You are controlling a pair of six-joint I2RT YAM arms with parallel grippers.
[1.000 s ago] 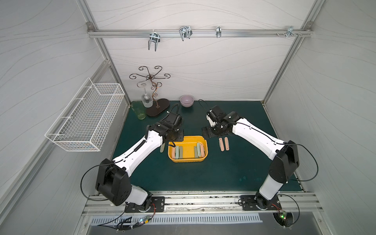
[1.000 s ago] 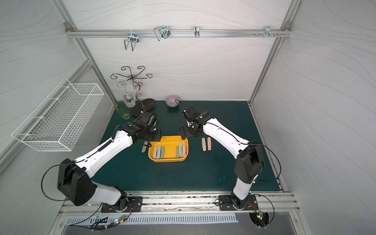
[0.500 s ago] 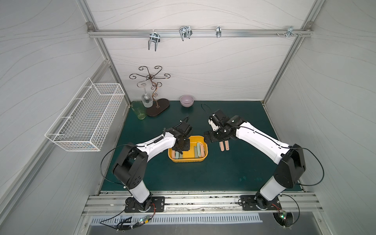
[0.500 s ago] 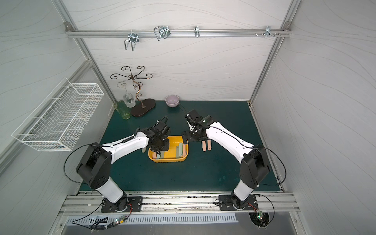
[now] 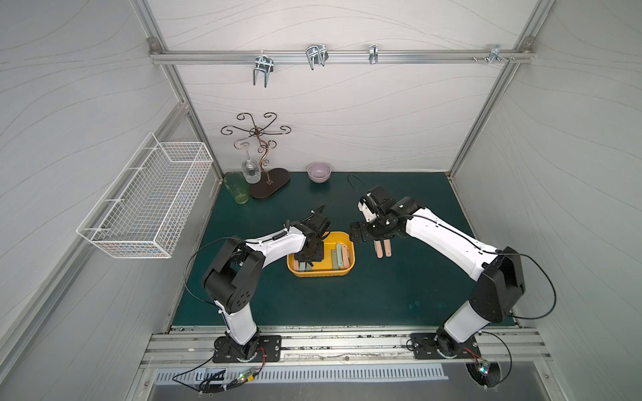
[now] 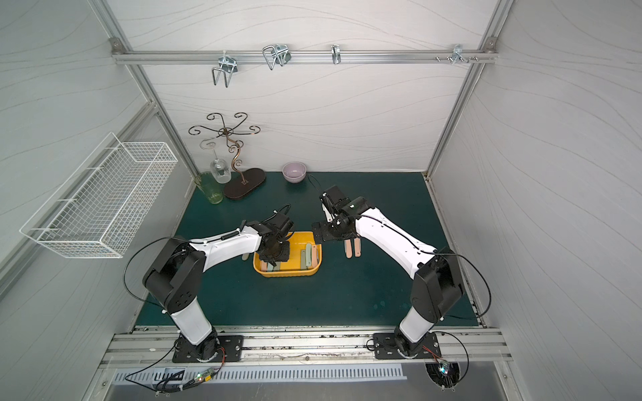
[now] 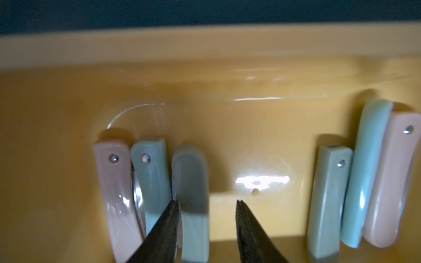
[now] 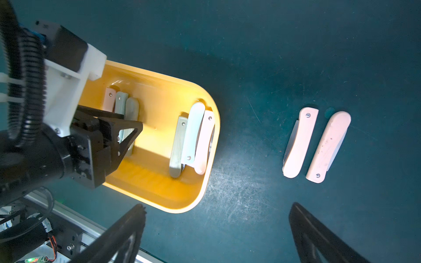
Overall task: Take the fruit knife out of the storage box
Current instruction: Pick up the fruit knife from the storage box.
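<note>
Inside the storage box (image 7: 227,45), a grey-green fruit knife (image 7: 192,177), partly cut off, is being straddled by the spread left gripper (image 7: 206,203); the right gripper (image 8: 218,207) is being held splayed wide.

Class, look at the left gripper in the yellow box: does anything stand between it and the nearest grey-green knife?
Nothing visible does. The left gripper, jaws open, straddles the grey-green knife in the storage box. A second green knife lies close alongside it, beside one finger, leaving little room there.

Knives (image 8: 190,134) in box (image 8: 157,182) — three knives (image 8: 300,143) beside.
</note>
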